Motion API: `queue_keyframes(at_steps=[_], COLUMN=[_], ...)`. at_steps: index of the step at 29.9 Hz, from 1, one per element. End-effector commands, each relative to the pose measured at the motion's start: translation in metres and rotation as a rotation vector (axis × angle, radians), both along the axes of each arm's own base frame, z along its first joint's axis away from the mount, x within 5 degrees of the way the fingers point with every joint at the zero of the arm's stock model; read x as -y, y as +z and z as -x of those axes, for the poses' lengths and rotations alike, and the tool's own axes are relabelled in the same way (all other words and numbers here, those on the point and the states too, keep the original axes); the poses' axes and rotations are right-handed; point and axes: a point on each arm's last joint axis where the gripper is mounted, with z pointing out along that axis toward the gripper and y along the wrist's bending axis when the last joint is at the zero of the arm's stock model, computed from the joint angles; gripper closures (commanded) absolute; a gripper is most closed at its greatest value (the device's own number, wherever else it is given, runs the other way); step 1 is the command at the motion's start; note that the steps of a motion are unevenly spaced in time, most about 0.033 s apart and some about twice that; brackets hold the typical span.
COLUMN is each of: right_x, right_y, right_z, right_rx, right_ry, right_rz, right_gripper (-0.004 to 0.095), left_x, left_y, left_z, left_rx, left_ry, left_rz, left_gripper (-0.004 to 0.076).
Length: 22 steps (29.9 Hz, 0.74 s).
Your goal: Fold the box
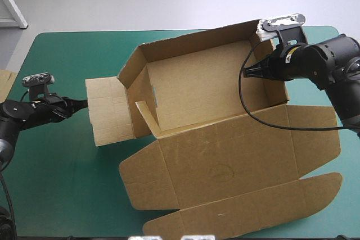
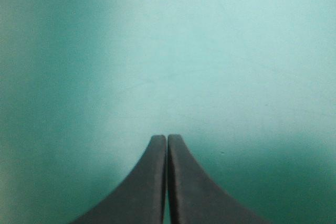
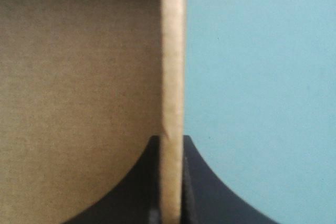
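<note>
Box: we found the brown box (image 1: 208,94) sitting mid-tabletop (image 1: 56,195), a bit toward the far right. Its far wall and both side walls were up, and the lid (image 1: 236,178) was lying flat toward the near edge.
Left flap: one panel (image 1: 107,111) was in the air above the teal-green cover (image 1: 62,54), sticking out from the left wall.
Right gripper: the right gripper (image 3: 170,140) was pinching the top edge of the right wall (image 3: 172,51). Its black fingers (image 3: 210,192) were all but closed, with the board between them.
Left gripper: the left gripper (image 2: 167,137) was low over the cover, right at the left flap's outer edge. Its fingers (image 2: 142,192) were pressed together with nothing in them. We couldn't tell if the tips actually touched the flap.
Step in hand: to us it looked like the side-wall stage. The right side was being held upright while the left flap waited to be raised and tucked.
Next move: we figured the left tips needed to get under or against that flap, swing it up and over the left wall, and press it inside. The right grip had to stay steady so the tray didn't slide.
Risk: we reckoned pushing too hard from the left could shove the whole box right.
Extra: a bit of spare board (image 1: 5,85) showed at the tabletop's left edge.
</note>
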Motion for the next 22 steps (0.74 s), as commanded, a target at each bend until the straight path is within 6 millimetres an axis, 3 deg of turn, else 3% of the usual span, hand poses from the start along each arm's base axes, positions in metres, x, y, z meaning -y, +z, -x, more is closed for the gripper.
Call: queue_keyframes(at_steps=[1,9,15,22], right_x=[0.003,0.004,0.002,0.000], right_y=[0.032,0.033,0.029,0.018], right_z=[0.016,0.019,0.012,-0.004], right_rx=[0.124,0.110,0.104,0.095], right_ry=[0.011,0.013,0.007,-0.013], right_rz=[-0.090,-0.088,-0.072,-0.031], right_gripper=[0.0924,0.0924,0.0924,0.0924], left_x=[0.005,0.028,0.044,0.045], left_y=[0.007,-0.016,-0.007,-0.010], left_z=[-0.007,-0.025,-0.028,-0.026], left_rx=[0.130,0.183,0.327,0.299], left_ry=[0.004,-0.220,-0.448,-0.473], left_rz=[0.098,0.423,0.771,0.781], left_gripper=[0.0728,0.0728,0.0728,0.0728])
